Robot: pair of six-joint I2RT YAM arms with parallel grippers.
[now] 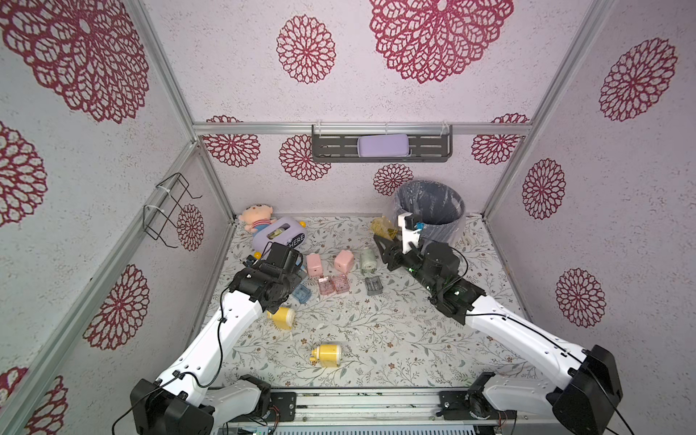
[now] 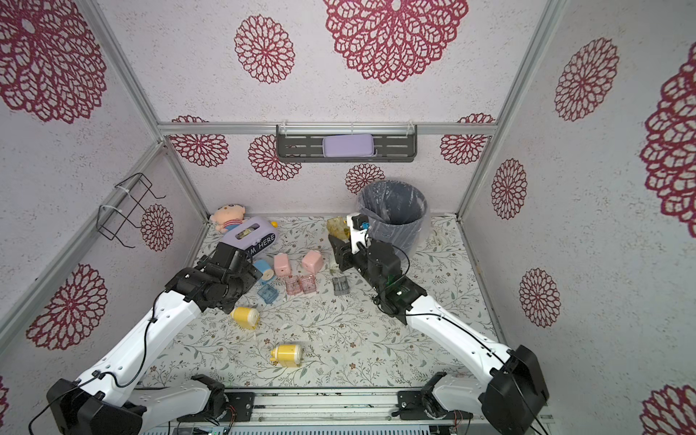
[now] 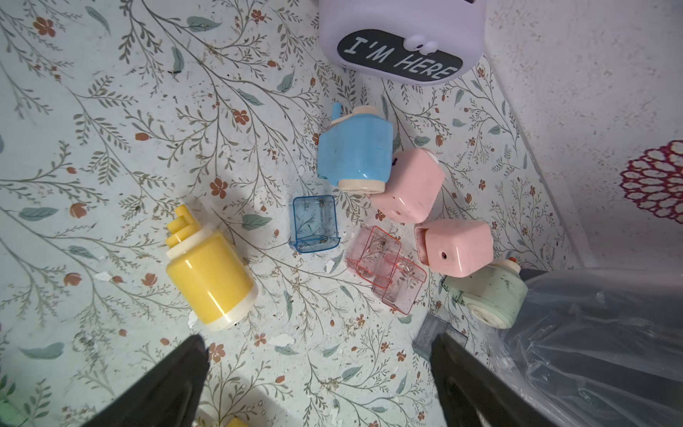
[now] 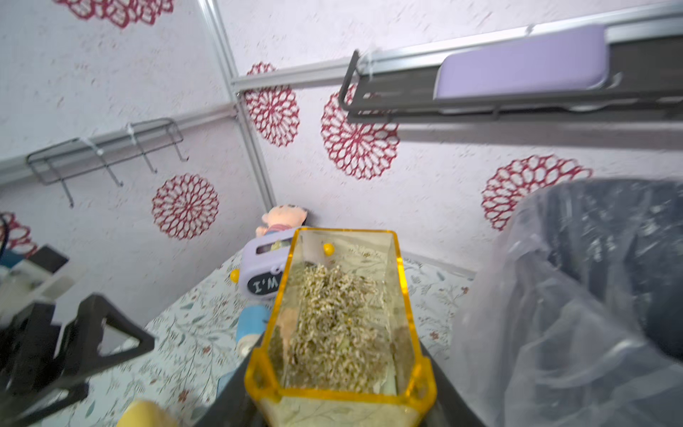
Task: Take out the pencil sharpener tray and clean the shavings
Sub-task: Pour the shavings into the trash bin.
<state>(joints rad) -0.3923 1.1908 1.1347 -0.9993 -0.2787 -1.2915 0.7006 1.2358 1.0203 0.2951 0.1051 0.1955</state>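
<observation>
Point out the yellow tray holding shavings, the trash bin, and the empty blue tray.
yellow tray [image 4: 343, 395], right wrist view, on its near yellow rim.
trash bin [image 1: 446, 228], in a top view, on its outer wall.
blue tray [image 3: 315, 223], left wrist view, on its clear floor.

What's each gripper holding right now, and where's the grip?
Right gripper holds the yellow tray of shavings by its flanged end, jaws on both sides. Left gripper is open, empty.

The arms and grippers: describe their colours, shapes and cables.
Both the left arm and right arm have white shell links, black joint housings and thin black cables looped alongside. The left gripper and right gripper are black, with angular, wedge-shaped fingers.
</observation>
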